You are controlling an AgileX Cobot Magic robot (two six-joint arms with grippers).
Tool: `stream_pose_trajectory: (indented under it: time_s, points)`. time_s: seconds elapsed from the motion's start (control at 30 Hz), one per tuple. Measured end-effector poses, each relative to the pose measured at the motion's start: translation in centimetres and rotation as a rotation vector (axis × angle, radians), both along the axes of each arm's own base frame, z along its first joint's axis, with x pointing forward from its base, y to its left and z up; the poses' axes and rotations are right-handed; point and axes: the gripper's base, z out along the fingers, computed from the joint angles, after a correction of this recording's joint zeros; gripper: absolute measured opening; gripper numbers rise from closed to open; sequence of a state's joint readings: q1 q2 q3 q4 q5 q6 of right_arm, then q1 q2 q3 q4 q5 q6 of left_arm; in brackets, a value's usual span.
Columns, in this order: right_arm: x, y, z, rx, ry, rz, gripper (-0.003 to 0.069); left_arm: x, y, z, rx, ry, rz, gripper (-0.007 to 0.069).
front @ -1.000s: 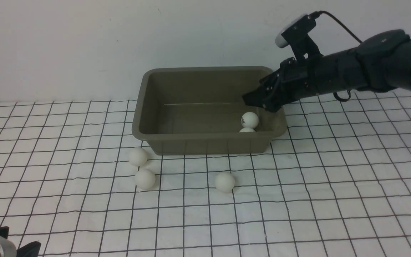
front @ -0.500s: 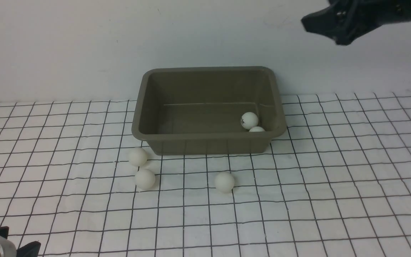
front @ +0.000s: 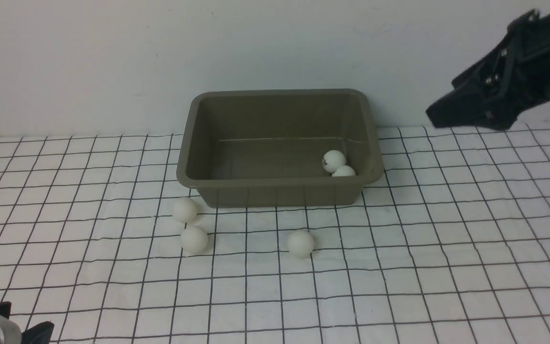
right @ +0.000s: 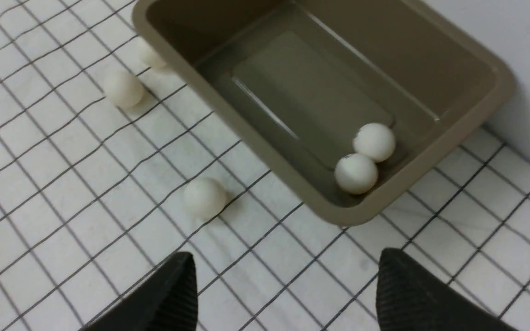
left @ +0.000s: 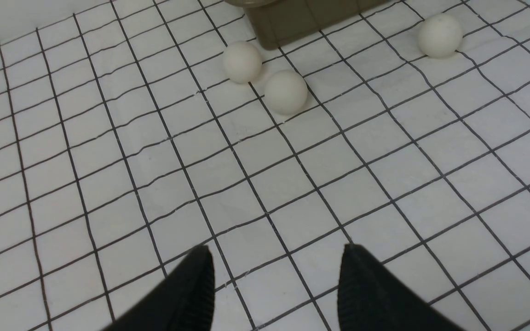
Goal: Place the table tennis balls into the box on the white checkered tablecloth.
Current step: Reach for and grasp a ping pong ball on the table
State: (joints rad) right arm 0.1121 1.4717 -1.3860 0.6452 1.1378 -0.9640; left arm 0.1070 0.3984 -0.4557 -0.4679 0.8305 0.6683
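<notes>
We see the right tool [front: 439, 118] hanging in the air beyond the right end of the rectangular olive-grey plastic box [front: 275, 193], clear of the white checkered tablecloth [front: 423, 267] on which the box stands. Its two black ribbed fingers [right: 173, 294] are spread wide with nothing between them. Ahead of this tool and below it, in the box corner closest to it, lie two of the five small matte white table tennis balls, touching each other. The far ball [front: 334, 160] carries a small dark printed mark, and the near ball [front: 343, 171], partly hidden behind the box's front wall in the front view, shows a fainter one; neither mark is large enough for us to read. The left tool [left: 276, 276] hangs well above the cloth's near left corner, its prongs also apart and holding nothing. Well ahead of it, outside the box, rest the other three balls: the corner ball [front: 185, 209] just beside the box's front left corner, the second ball [front: 194, 239] just beside that one on the side toward the left tool, and the lone ball [front: 300, 242] further toward the right tool's side, near the front wall but apart from it. Their visible faces are plain white.
</notes>
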Motion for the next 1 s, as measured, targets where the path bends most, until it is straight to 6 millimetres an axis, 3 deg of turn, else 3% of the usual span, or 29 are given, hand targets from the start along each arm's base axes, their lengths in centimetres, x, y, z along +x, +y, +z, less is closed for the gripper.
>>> stream_pose_trajectory:
  time_s: [0.13,0.3,0.53,0.67,0.83,1.0]
  points:
    - [-0.7,1.6,-3.1,-0.017,0.056,0.047,0.0466,0.0,0.0,0.0,0.0,0.0,0.0,0.0335]
    - [-2.0,5.3,-6.4,-0.044,0.013,0.102,0.0462,0.0,0.0,0.0,0.0,0.0,0.0,0.0335]
    - [-2.9,8.4,-7.0,-0.07,-0.103,0.176,0.0462,0.0,0.0,0.0,0.0,0.003,-0.002,0.0335]
    - [-2.4,9.1,-6.8,-0.002,-0.154,0.158,0.0462,0.0,0.0,0.0,0.0,0.004,-0.002,0.0335]
    - [-1.2,9.7,-8.0,0.059,-0.116,0.092,0.0462,0.0,0.0,0.0,0.0,0.005,-0.002,0.0335]
    - [0.5,10.5,-11.8,0.069,0.012,0.018,0.0462,0.0,0.0,0.0,0.0,0.005,-0.003,0.0335]
